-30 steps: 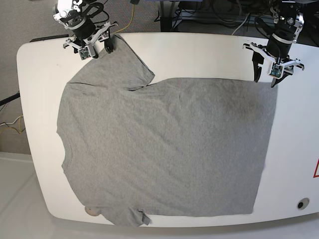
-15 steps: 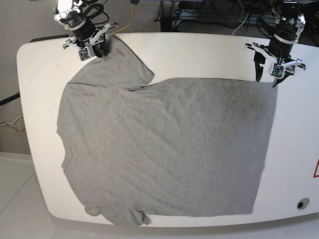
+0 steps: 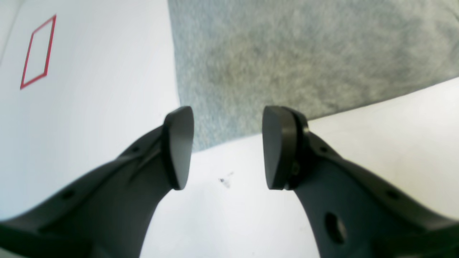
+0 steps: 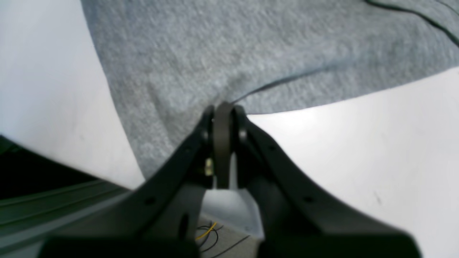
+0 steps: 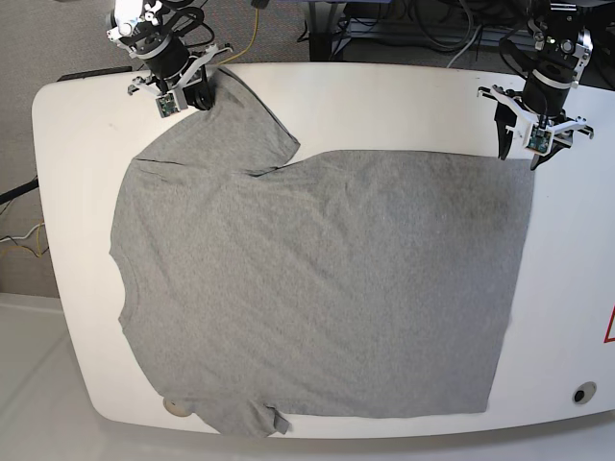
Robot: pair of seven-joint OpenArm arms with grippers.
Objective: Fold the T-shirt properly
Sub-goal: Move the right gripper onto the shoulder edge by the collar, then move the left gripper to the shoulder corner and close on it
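Note:
The T-shirt (image 5: 317, 279) lies spread flat on the white table (image 5: 384, 106), plain grey side up, collar toward the left edge. At the far left corner, my right gripper (image 5: 196, 98) is shut on the hem of the far sleeve (image 5: 235, 125). In the right wrist view its fingertips (image 4: 223, 111) pinch the fabric edge (image 4: 200, 64), and a crease runs from them. My left gripper (image 5: 517, 152) hangs open just above the T-shirt's far right hem corner. The left wrist view shows its pads (image 3: 178, 143) apart, with the grey corner (image 3: 287, 53) beyond them and nothing between them.
A red outlined mark (image 5: 609, 327) sits at the table's right edge, also visible in the left wrist view as a red outlined mark (image 3: 36, 53). A round hole (image 5: 583, 392) is near the front right corner. Cables (image 5: 404, 29) lie on the floor behind the table.
My right gripper has closed from half open onto the sleeve hem. The left gripper has drifted slightly down and right, still open.

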